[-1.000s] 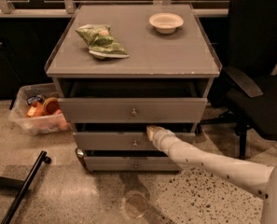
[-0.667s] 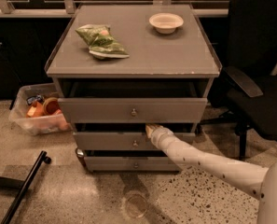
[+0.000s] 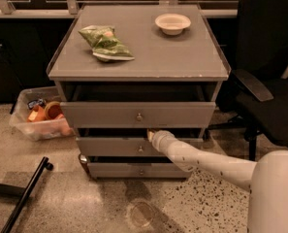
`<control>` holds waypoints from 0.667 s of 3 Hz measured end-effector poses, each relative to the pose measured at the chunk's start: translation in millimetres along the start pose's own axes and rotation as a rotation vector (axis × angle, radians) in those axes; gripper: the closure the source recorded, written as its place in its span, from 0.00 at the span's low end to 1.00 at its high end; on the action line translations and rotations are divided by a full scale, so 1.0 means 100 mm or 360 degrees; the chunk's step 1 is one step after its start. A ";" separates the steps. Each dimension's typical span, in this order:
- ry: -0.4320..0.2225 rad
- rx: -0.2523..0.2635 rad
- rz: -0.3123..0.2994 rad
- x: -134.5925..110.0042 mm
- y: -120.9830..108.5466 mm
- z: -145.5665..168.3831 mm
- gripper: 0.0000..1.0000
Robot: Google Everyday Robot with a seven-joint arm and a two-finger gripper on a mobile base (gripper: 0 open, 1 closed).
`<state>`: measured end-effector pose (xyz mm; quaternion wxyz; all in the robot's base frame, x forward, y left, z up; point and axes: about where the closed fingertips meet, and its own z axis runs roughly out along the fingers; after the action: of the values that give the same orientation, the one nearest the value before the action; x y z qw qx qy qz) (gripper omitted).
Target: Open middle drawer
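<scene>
The grey cabinet (image 3: 138,57) has three drawers. The middle drawer (image 3: 109,147) is a wide, shallow grey front with a small round knob (image 3: 140,149) at its centre. It sits slightly forward of the cabinet frame, with a dark gap above it. My gripper (image 3: 151,135) is at the end of the white arm (image 3: 206,161), which reaches in from the lower right. Its tip rests at the top edge of the middle drawer front, just above and right of the knob, and its end is hidden in the gap under the top drawer.
The top drawer (image 3: 100,114) stands slightly out; the bottom drawer (image 3: 114,170) is below. A green chip bag (image 3: 104,42) and a white bowl (image 3: 172,23) lie on top. A clear bin (image 3: 37,118) stands to the left, a black office chair (image 3: 269,91) to the right, and a black bar (image 3: 24,198) lies on the floor.
My gripper has shifted slightly left and up along the top edge of the middle drawer. The drawers have not visibly moved.
</scene>
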<state>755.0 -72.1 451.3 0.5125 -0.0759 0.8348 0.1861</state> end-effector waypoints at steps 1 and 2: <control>0.0069 0.0006 0.0028 0.14 -0.01 0.10 1.00; 0.0097 0.0017 0.0044 0.18 -0.02 0.07 1.00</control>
<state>753.3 -70.6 432.3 0.4845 -0.0672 0.8521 0.1863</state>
